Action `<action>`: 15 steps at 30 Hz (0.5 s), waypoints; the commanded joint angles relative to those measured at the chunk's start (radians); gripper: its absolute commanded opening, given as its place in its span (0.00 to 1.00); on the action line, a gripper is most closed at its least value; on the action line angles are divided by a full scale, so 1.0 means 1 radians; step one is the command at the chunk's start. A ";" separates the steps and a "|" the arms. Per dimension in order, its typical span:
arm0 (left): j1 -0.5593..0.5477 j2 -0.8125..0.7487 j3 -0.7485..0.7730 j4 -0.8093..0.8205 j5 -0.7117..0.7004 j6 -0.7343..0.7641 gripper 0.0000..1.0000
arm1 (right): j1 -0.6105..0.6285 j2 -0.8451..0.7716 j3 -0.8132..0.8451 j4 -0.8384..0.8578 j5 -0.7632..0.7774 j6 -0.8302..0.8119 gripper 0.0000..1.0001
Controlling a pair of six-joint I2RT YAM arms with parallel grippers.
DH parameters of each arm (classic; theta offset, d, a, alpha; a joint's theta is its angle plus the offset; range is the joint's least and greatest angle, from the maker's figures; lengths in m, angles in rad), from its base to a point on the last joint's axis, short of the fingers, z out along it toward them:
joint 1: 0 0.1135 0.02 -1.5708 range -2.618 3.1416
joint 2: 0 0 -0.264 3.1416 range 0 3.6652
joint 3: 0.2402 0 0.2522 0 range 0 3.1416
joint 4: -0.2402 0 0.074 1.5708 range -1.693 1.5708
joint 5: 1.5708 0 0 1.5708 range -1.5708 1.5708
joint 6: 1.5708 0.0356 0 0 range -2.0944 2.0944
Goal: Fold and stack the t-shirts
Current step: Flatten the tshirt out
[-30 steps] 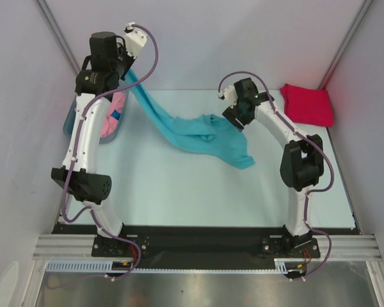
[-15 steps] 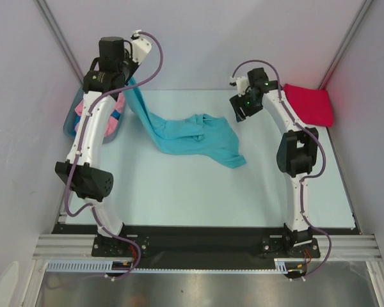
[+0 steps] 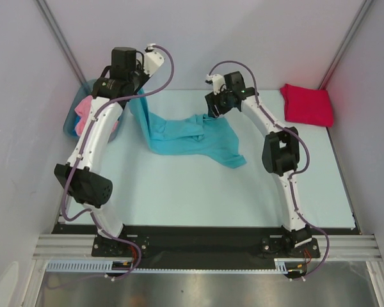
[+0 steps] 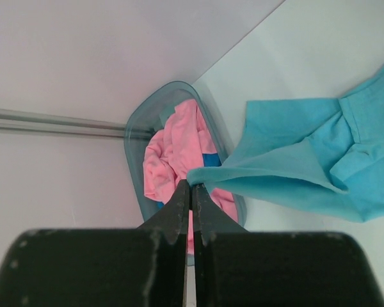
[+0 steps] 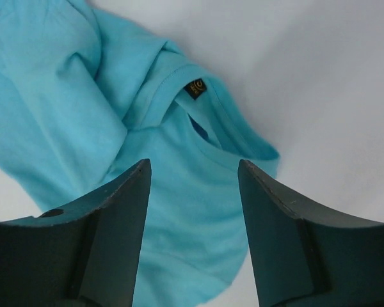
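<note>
Turquoise shirt (image 3: 191, 135): lies rumpled across the far middle of the counter (image 3: 179, 192), with one edge drawn up toward the left. I see my left pincer (image 4: 191, 188) clenched on that raised edge, jaws pressed together with the cloth pinched at their tips. The collar (image 5: 225, 115), carrying a small dark label (image 5: 195, 87), faces up on the shirt's right part.

Right pincer (image 5: 192, 167): released, jaws standing apart just over the collar. I cannot tell whether its tips touch the cloth.

Pink shirt (image 4: 176, 144): bunched inside the grey-blue tub (image 4: 136, 121) at the far left corner of the counter, beside my left arm. A patch of blue shows in the tub under the pink.

Red shirt (image 3: 307, 104): folded and lying flat at the far right corner, well apart from the turquoise shirt and from both pincers.
</note>
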 commanded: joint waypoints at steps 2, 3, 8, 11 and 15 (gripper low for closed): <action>-0.047 -0.089 -0.013 0.059 -0.010 0.055 0.00 | 0.046 0.096 0.070 0.056 -0.063 0.017 0.62; -0.052 -0.092 -0.013 0.060 -0.019 0.064 0.00 | 0.066 0.106 0.070 0.065 -0.075 0.005 0.62; -0.073 -0.090 -0.010 0.067 -0.051 0.080 0.00 | 0.117 0.155 0.091 0.073 -0.121 -0.011 0.62; -0.082 -0.089 -0.017 0.067 -0.059 0.075 0.00 | 0.144 0.155 0.102 0.082 -0.129 0.004 0.62; -0.093 -0.086 -0.018 0.067 -0.061 0.078 0.00 | 0.158 0.141 0.107 0.093 -0.120 0.011 0.62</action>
